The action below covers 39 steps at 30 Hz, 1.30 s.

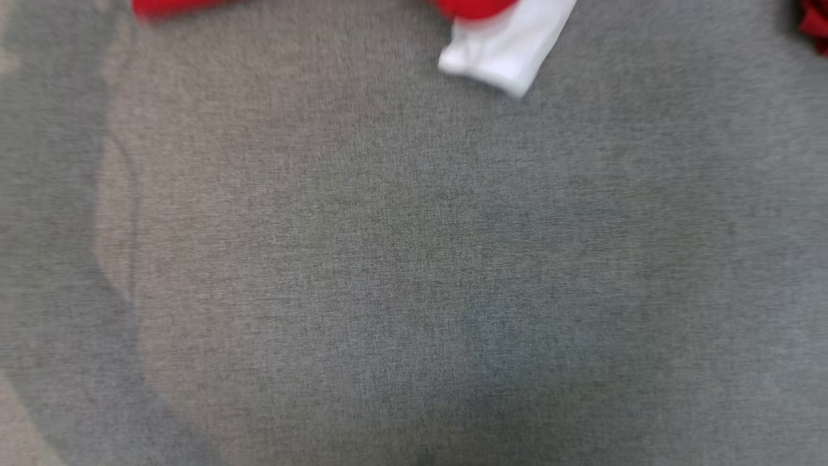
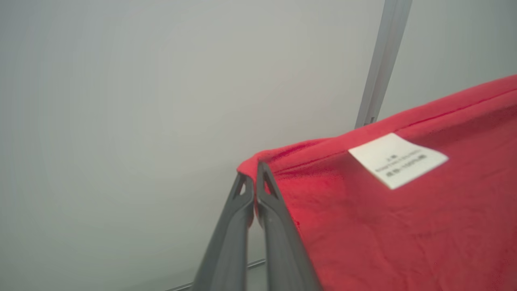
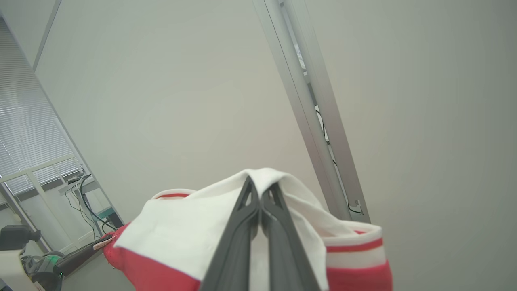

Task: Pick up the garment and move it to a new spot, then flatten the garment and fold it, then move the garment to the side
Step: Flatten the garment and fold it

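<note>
Fingers, left: the left gripper (image 2: 253,178) has its two dark fingers (image 2: 230,242) pressed together, and they pinch a corner fold of the red garment (image 2: 383,226).
Fingers, right: the right gripper (image 3: 260,190) is closed too. It pinches a white part of the garment, beside a striped cuff (image 3: 355,246) in red and white.
Garment, place: it is held up between both grippers, in front of a pale wall (image 2: 121,101). In the head view its lower parts show along the top edge, above the grey surface (image 1: 414,259).
Garment, direction: in the left wrist view the gripped edge runs from the fingertips up and to the right, and a white label (image 2: 398,159) lies just below it. In the head view the red cloth spreads from left to right, so the long axis looks crosswise to the robot. A white sleeve end (image 1: 508,52) points down and left there.
Edges: the gripped hem looks quite straight. Whether the cloth touches the surface, I cannot tell.
Open room: the grey surface stretches wide to the left, to the right and to the near side. A metal post (image 2: 383,60) stands behind the garment.
</note>
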### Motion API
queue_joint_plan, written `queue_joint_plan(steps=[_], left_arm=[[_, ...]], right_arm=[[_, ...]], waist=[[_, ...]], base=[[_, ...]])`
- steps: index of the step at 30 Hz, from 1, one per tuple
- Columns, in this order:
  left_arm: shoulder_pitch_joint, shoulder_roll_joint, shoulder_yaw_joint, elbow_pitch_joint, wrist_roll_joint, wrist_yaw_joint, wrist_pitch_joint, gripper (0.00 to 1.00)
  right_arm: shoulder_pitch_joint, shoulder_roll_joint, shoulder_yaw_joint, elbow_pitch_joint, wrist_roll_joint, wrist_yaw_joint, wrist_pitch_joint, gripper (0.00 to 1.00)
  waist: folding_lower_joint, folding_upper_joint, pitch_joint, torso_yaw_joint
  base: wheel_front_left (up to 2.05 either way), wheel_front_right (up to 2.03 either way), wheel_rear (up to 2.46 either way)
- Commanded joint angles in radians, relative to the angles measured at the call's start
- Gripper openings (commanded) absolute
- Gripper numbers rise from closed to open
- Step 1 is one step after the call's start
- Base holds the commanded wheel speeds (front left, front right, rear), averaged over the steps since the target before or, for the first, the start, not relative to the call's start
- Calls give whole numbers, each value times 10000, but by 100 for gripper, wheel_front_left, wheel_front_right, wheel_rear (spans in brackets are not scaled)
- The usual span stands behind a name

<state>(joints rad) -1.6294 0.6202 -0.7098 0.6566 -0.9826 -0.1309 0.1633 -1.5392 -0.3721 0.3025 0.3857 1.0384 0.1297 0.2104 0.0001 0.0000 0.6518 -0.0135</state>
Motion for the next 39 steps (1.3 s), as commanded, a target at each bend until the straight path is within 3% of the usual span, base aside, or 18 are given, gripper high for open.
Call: queue_joint_plan(steps=[1,6,10,17,24,33,39], left_arm=[[-634,87,68,356,251,10,-456,0],[-2177,-258,262,1486,716,9,-2040,0],[-2500,-720,232,1999,254,19,-2408,0],[-1451,-897,-929,1919,-495,6,-2287,0],[-125,-446,-2737,1231,-1051,6,-1222,0],[1870,605,-5230,-463,-2572,5,-95,0],[3344,1168,-5574,-1116,-3690,5,692,0]], right_arm=[[-710,-56,38,317,-135,22,-334,0],[-2653,-214,216,1227,-406,11,-1685,0],[-3297,-148,518,1819,-523,9,-2978,0],[-2487,-411,2283,2342,197,14,-2236,0],[-983,-973,3575,2181,1165,14,-1397,0],[2335,-2456,5112,185,2918,15,-1131,0],[4069,-2924,5924,-584,3758,15,-758,0]], waist=[[-1,0,782,3],[-1,0,961,67],[-1,0,942,214],[-1,0,889,282],[-1,0,789,164],[-1,0,-670,97],[-1,0,-1977,-21]], base=[[0,0,0],[0,0,0],[0,0,0],[0,0,0],[0,0,0],[0,0,0],[0,0,0]])
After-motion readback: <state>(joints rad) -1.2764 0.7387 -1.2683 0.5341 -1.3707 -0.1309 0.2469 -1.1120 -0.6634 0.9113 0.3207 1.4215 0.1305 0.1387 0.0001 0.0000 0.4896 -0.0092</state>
